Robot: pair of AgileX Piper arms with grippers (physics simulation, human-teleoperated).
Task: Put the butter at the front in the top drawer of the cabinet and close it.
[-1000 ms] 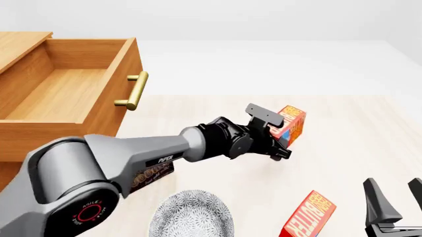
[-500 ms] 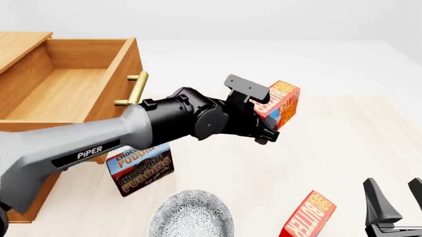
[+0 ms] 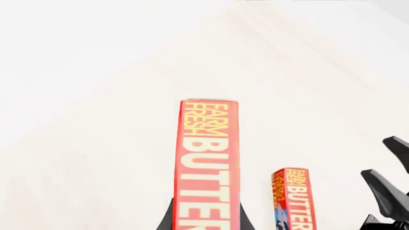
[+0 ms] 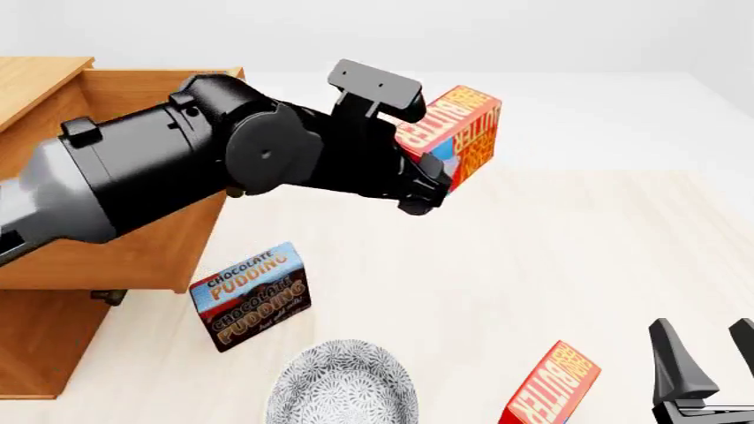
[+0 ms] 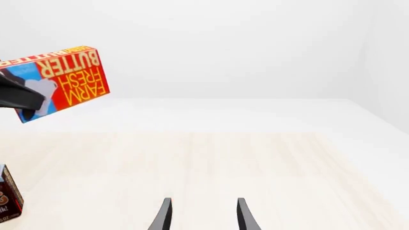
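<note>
My left gripper (image 4: 426,166) is shut on a red butter carton (image 4: 462,132), held tilted in the air above the table, to the right of the open top drawer (image 4: 165,243) of the wooden cabinet (image 4: 35,344). In the left wrist view the carton (image 3: 206,158) stands between the fingers (image 3: 168,219). The right wrist view shows it (image 5: 62,80) high up. A second butter carton (image 4: 552,389) stands at the table's near edge, also seen from the left wrist (image 3: 292,199). Beside it my right gripper (image 4: 709,344) is open and empty (image 5: 203,212).
A brown-and-blue Chocolate Pudding box (image 4: 251,296) stands on the table below the drawer's front corner. A patterned white plate (image 4: 342,384) lies at the near edge. My left arm (image 4: 141,177) hides the drawer's handle and much of its inside.
My left gripper has lifted the butter carton off the table, carrying it up and left toward the drawer. The right gripper and the other carton have stayed still.
</note>
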